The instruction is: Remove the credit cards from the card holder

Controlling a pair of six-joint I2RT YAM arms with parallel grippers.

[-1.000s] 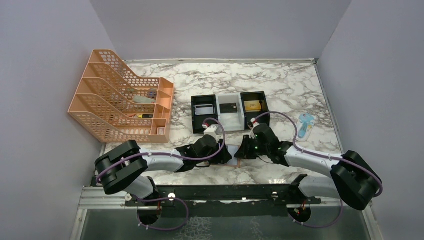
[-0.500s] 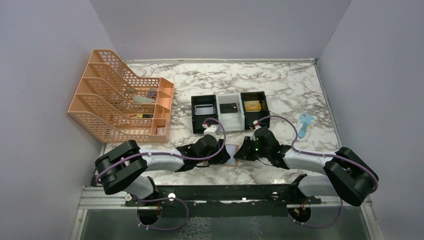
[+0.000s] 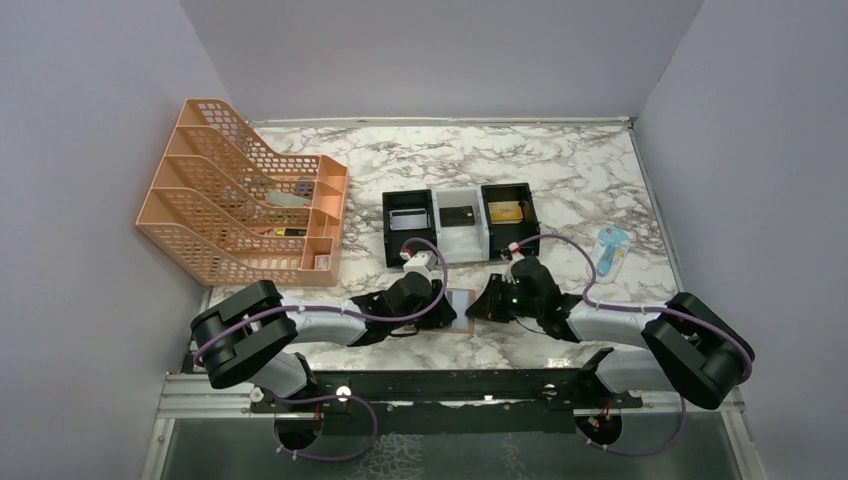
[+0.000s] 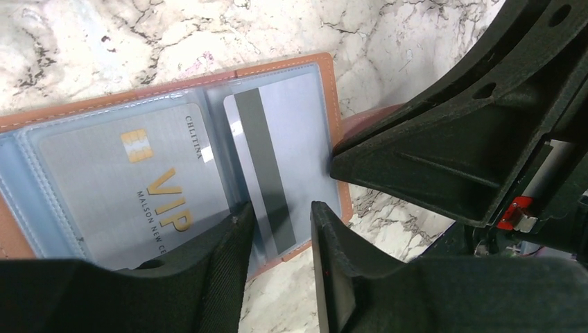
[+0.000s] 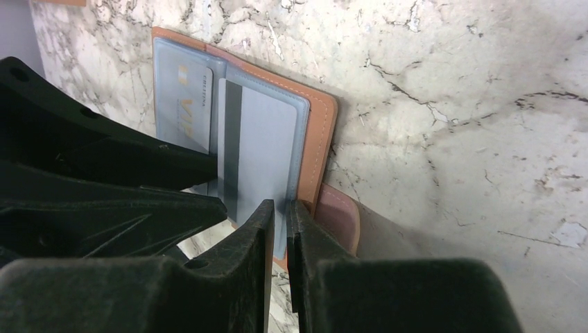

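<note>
The tan card holder (image 4: 277, 69) lies open on the marble between both grippers, its light-blue sleeves facing up. A silver VIP credit card (image 4: 132, 173) sits in the left sleeve. A silver card with a dark stripe (image 4: 291, 152) sits in the right sleeve, tilted. My left gripper (image 4: 281, 211) is open, its fingers straddling the striped card's near edge. My right gripper (image 5: 281, 208) is shut on the card holder's (image 5: 320, 132) near right edge, pinching the blue sleeve. In the top view the holder (image 3: 462, 302) shows between the two wrists.
A black-and-white three-compartment tray (image 3: 432, 238) with cards in it stands just behind the grippers. An orange mesh rack (image 3: 245, 195) is at the back left. A small blue item (image 3: 611, 250) lies to the right. The holder's brown flap (image 5: 340, 211) sticks out beside my right fingers.
The left jaws have narrowed around the striped card. Both wrists and the open holder have barely shifted.
</note>
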